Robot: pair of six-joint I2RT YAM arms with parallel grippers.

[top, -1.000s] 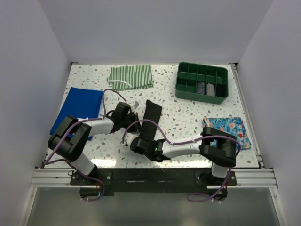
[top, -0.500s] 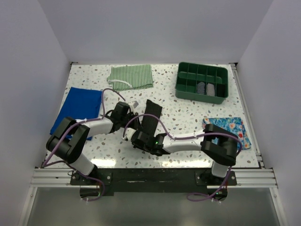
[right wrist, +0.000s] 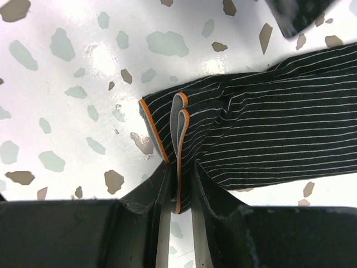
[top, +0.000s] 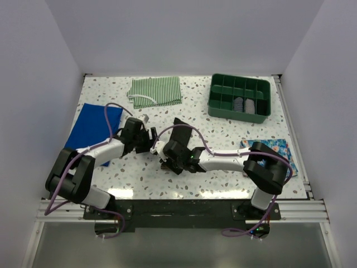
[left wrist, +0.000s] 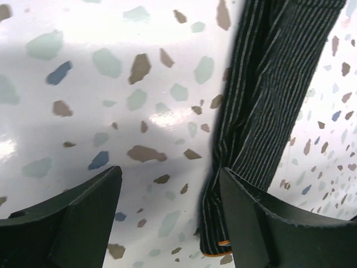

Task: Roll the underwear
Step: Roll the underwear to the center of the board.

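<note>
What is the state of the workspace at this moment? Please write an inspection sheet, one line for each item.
Surface: speckled white table; no spill seen.
Job's things: underwear, black with thin pale stripes, lies as a long folded strip near the centre; its orange-edged end is pinched.
Clutter: striped cloth, blue cloth, floral cloth, green tray holding two rolled pieces.
Grippers: right gripper shut on the underwear's end; left gripper open, beside the strip's edge.
Cables: purple cables loop loosely along both arms; no snag seen.
Surroundings: plain white walls on three sides; metal rail at the near edge.
</note>
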